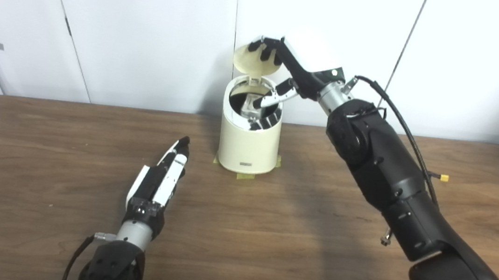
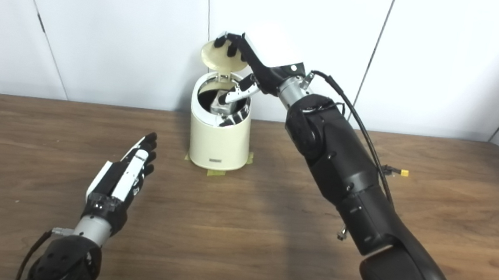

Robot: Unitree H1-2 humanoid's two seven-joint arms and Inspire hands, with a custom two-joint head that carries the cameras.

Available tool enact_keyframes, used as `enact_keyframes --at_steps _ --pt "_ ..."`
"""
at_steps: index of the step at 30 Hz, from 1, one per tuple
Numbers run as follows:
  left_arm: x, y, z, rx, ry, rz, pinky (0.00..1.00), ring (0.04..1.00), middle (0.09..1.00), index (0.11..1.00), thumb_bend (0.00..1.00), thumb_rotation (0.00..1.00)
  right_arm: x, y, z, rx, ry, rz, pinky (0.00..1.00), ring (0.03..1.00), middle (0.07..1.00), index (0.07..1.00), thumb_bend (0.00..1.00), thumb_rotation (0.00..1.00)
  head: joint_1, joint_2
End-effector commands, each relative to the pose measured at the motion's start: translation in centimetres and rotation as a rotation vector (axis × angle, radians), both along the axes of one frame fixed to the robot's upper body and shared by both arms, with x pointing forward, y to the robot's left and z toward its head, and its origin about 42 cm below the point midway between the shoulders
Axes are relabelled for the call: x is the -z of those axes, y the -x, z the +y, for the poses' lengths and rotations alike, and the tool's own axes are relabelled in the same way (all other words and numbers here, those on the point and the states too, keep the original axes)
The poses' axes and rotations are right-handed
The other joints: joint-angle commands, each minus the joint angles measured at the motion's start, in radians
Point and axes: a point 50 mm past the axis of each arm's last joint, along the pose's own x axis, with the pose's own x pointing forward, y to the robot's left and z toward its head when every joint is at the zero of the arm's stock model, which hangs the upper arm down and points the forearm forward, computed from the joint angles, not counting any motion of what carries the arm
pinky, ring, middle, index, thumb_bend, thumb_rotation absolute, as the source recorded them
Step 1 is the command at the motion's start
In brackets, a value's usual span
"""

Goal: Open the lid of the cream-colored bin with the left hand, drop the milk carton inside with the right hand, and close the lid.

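Reaching over the bin (image 1: 248,147), right hand (image 1: 285,71) spreads its fingers (image 1: 266,52) against the raised lid (image 1: 251,60); left hand (image 1: 165,177) lies flat (fingers straight, together, empty).

Bright even light, soft shadows on table (image 1: 42,144); white wall (image 1: 149,30) washed out, slight blur

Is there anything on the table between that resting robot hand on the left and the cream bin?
Nothing: both views show only bare wooden table between the left robot hand and the cream bin.
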Motion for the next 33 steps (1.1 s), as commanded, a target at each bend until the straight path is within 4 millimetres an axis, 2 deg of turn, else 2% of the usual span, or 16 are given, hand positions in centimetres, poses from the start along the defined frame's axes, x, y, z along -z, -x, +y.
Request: enact_keyframes --at_steps 1,3,6,7,8,9,10,12,13,18,23,27,29,33 --pt "-1.6 -0.3 -0.2 0.018 -0.004 -0.067 1.00 1.000 1.000 0.978 0.28 0.81 -3.7 0.1 -0.3 -0.011 -0.058 -0.114 0.60 0.712 0.722 0.639 1.00 0.27 0.001 0.000" --pt "-1.6 -0.3 -0.2 0.022 -0.005 -0.064 1.00 1.000 1.000 0.980 0.28 0.81 -3.7 0.2 -0.5 -0.019 -0.079 -0.120 0.58 0.692 0.700 0.629 1.00 0.26 -0.002 0.000" --pt "-1.5 -0.4 -0.1 0.025 -0.008 -0.063 1.00 1.000 1.000 0.978 0.28 0.78 -3.7 0.4 -0.6 -0.039 -0.115 -0.132 0.52 0.609 0.626 0.584 0.97 0.21 -0.005 -0.001" --pt "-1.6 -0.4 -0.1 0.027 -0.007 -0.067 1.00 1.000 1.000 0.980 0.28 0.77 -3.6 0.5 -0.8 -0.056 -0.136 -0.141 0.46 0.542 0.564 0.526 0.71 0.17 -0.006 -0.002" --pt "-1.6 -0.4 0.0 0.028 -0.006 -0.070 1.00 1.000 1.000 0.982 0.28 0.77 -3.6 0.6 -0.8 -0.067 -0.150 -0.147 0.42 0.495 0.525 0.505 0.62 0.09 -0.007 -0.002" --pt "-1.6 -0.3 0.0 0.027 -0.006 -0.070 1.00 1.000 1.000 0.983 0.28 0.78 -3.6 0.7 -1.0 -0.080 -0.167 -0.161 0.40 0.472 0.506 0.494 0.58 0.04 -0.008 -0.001" --pt "-1.7 -0.3 0.0 0.027 -0.007 -0.069 1.00 1.000 1.000 0.984 0.28 0.78 -3.6 0.9 -1.2 -0.087 -0.182 -0.175 0.34 0.409 0.474 0.498 0.55 0.02 -0.009 -0.001" --pt "-1.7 -0.3 0.1 0.024 -0.001 -0.070 1.00 1.000 1.000 0.983 0.30 0.78 -3.6 1.2 -1.6 -0.094 -0.207 -0.194 0.31 0.364 0.452 0.505 0.54 0.00 -0.012 0.001" --pt "-1.7 -0.3 0.1 0.022 0.004 -0.072 1.00 1.000 1.000 0.980 0.30 0.77 -3.7 1.5 -1.8 -0.095 -0.224 -0.198 0.31 0.366 0.474 0.512 0.53 0.00 -0.016 0.000" --pt "-1.9 -0.5 0.7 0.002 -0.017 -0.098 1.00 1.000 1.000 0.973 0.32 0.76 -3.9 3.3 -4.0 -0.083 -0.317 -0.207 0.39 0.400 0.495 0.491 0.52 0.00 -0.026 0.001" --pt "-3.1 -1.7 1.0 -0.025 0.007 -0.118 1.00 1.000 0.977 0.952 0.31 0.81 -3.3 5.8 -6.2 -0.029 -0.368 -0.133 0.33 0.390 0.501 0.507 0.52 0.00 -0.030 0.000" --pt "-4.7 -3.1 1.4 0.017 -0.017 -0.161 0.99 0.972 0.963 0.946 0.32 0.81 -1.1 7.6 -8.0 0.086 -0.324 -0.022 0.33 0.403 0.460 0.524 0.52 0.01 -0.025 -0.001" --pt "-5.5 -3.7 1.5 0.029 -0.027 -0.176 0.98 0.958 0.958 0.939 0.32 0.80 0.4 8.5 -8.6 0.116 -0.403 0.061 0.33 0.413 0.495 0.497 0.51 0.12 -0.025 -0.002" --pt "-7.5 -5.0 1.5 0.025 -0.045 -0.209 0.94 0.939 0.944 0.933 0.34 0.78 3.7 10.5 -9.7 0.139 -0.680 0.292 0.48 0.564 0.615 0.496 0.50 0.16 -0.030 -0.001"
